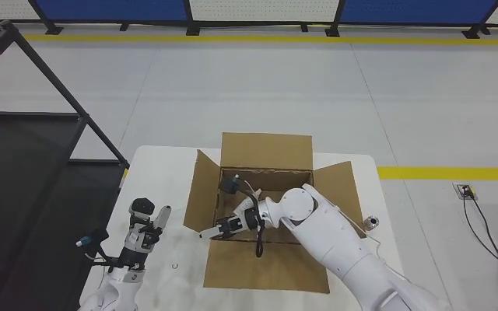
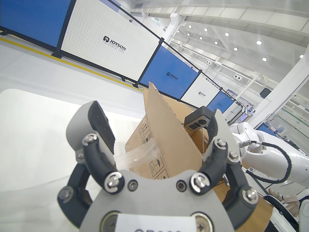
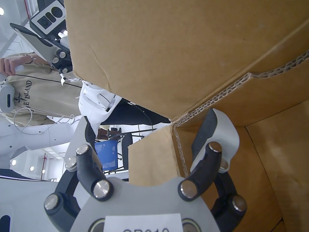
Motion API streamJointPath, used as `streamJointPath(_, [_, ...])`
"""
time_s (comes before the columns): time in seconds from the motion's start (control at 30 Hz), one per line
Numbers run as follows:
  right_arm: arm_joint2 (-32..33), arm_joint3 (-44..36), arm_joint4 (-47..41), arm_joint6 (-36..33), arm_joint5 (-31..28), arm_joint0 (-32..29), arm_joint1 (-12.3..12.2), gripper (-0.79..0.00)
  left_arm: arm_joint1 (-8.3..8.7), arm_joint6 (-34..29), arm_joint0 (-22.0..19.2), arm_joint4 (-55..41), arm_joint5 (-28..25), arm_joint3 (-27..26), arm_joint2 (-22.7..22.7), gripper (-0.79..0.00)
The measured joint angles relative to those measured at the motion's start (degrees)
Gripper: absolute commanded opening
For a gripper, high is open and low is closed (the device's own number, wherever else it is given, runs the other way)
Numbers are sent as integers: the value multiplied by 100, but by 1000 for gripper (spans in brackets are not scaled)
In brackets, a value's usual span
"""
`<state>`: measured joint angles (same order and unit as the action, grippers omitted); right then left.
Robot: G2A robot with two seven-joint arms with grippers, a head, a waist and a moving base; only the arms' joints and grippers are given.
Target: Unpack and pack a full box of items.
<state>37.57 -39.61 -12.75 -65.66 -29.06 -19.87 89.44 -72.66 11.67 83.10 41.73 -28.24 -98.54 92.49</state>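
An open cardboard box (image 1: 264, 152) stands in the middle of the white table (image 1: 159, 163), all flaps folded outward. My right gripper (image 1: 212, 231) is at the box's near-left corner. In the right wrist view it (image 3: 149, 129) is open, one finger inside and one outside the box wall (image 3: 179, 150), holding nothing. My left gripper (image 1: 152, 217) hovers over the table left of the box. It (image 2: 157, 121) is open and empty, facing the box's left flap (image 2: 164, 126). What shows of the box's inside is bare cardboard except for a whitish item beside my right gripper.
A small metal cylinder (image 1: 373, 223) lies on the table right of the box. A tiny ring (image 1: 177, 267) lies near the front left. A black metal frame (image 1: 70, 117) stands beyond the table's left edge. Clear tape (image 2: 137, 154) hangs from the box side.
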Motion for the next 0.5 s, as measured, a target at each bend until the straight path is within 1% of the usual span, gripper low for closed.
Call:
streamJointPath(0.2, [-25,211,-105,58,-70,98,115,0,0,0,0,0,0,0,0,0])
streamJointPath(0.3, [44,347,-21,272,-199,210,121,0,0,0,0,0,0,0,0,0])
streamJointPath(0.43, [121,373,719,1284,-293,327,60,0,0,0,0,0,0,0,0,0])
streamJointPath(0.5, [200,367,917,1658,-183,345,20,0,0,0,0,0,0,0,0,0])
